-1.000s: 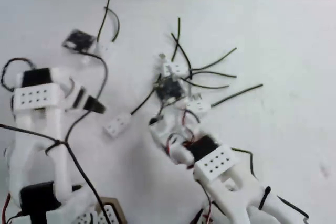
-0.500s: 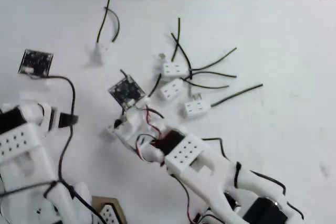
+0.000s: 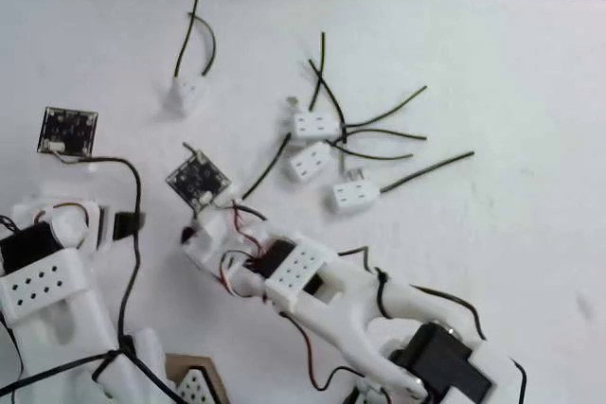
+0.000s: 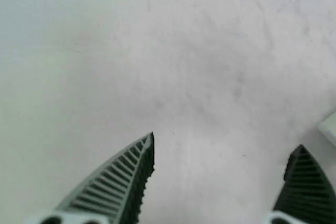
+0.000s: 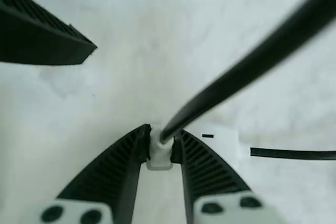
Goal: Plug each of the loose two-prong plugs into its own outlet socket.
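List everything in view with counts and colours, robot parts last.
Table: one, white, under everything.
Loose connector: one, white with black wire, far side, left of the cluster.
Connector cluster: three, white with black wires, mid-table.
Held plug: one, white with black wire, clamped, near side of table.
Square boards: two, black, one near each arm's front end.
Left gripper: one, pale and black fingers, open over bare table.
Right gripper: one, black fingers, shut on the held plug.

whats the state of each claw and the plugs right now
left claw: open, over bare table
right claw: shut on white plug
white plug: gripped, black cord attached
three middle connectors: lying free on table
far connector: lying free, cord attached
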You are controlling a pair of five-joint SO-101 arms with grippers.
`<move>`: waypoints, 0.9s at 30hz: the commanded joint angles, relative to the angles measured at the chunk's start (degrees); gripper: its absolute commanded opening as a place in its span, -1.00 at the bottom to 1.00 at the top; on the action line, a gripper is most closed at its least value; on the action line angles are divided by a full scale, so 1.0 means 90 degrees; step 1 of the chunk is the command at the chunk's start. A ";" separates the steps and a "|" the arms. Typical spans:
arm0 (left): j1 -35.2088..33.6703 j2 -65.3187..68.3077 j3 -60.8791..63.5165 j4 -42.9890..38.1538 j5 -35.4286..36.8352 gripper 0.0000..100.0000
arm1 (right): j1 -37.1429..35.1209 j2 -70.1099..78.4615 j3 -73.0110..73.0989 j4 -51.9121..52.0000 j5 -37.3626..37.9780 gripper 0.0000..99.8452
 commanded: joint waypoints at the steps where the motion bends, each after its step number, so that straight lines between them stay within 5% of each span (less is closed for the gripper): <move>1: -0.0015 -0.0151 0.0010 -0.0049 0.0078 -0.24 | 0.0132 0.0015 -0.0234 -0.0190 -0.0010 -0.97; 17: -0.0015 -0.0151 0.0020 0.0059 0.0078 -0.24 | 0.0259 0.0532 -0.0254 -0.0278 0.0010 -0.97; 27: -0.0015 -0.0151 0.0020 0.0059 0.0078 -0.24 | 0.0220 0.0991 -0.0215 -0.0249 0.1446 -0.97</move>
